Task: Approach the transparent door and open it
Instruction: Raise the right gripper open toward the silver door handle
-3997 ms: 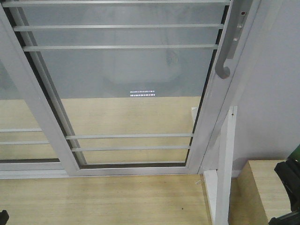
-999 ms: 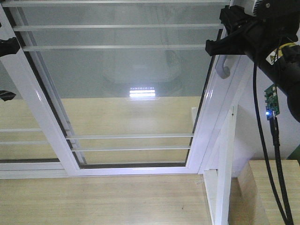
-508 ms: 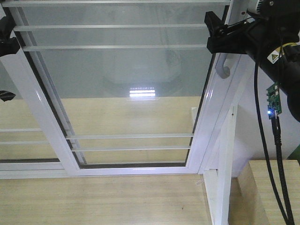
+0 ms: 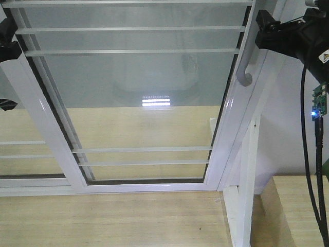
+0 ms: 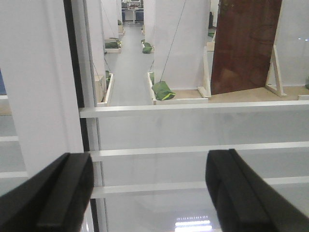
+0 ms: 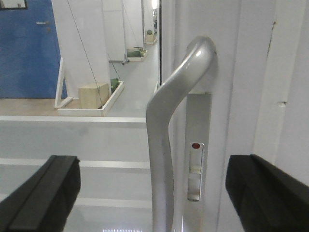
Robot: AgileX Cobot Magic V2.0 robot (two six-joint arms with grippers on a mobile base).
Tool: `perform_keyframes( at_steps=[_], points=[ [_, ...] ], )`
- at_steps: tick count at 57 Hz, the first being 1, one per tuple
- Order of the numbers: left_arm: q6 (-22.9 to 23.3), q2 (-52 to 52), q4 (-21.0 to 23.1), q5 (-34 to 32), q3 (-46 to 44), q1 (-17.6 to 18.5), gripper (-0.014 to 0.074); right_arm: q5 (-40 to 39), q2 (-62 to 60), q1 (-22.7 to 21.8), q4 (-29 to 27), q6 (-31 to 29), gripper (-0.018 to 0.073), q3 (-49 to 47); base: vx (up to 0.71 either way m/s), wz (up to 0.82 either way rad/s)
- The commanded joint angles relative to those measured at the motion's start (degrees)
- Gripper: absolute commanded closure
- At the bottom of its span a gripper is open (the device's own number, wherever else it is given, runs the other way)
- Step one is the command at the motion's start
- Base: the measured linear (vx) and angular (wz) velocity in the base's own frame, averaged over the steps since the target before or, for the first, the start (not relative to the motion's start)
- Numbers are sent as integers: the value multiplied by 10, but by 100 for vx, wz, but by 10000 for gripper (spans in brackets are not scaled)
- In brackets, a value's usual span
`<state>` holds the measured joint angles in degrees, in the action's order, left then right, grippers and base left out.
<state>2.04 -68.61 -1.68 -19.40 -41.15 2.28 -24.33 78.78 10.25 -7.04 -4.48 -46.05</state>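
- Right hand (image 6: pixel 153 193) was spread wide, its fingers still short of the grey handle (image 6: pixel 161 140) and neither touching it. No grip had been made yet.
- Left hand (image 5: pixel 149 193) was also spread and held nothing.
- Transparent door (image 4: pixel 139 92) stood directly ahead, its handle edge against the right jamb (image 4: pixel 247 170). It looked shut.
- The approach was not yet done. Grasping the handle and sliding the door left remained.
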Motion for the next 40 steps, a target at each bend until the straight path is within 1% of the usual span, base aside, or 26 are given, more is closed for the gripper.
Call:
perform_keyframes(
  at_steps=[1,8,22,25,40],
  points=[
    [4,14,5,-49,-20,1,19,-38,-3,-6,32,-5,-75,-21,0,0],
    [4,14,5,-49,-20,1,19,-68,35,-6,41,-5,-63,-22,0,0],
    [4,14,5,-49,-20,1,19,-170,115,-7,32,-5,-43,-25,0,0],
    [4,14,5,-49,-20,1,19,-173,131,-13,34,-4,-39,-33,0,0],
    [4,14,5,-48,-20,1,19,-167,205,-13,38,-5,-35,-98,0,0]
  ],
)
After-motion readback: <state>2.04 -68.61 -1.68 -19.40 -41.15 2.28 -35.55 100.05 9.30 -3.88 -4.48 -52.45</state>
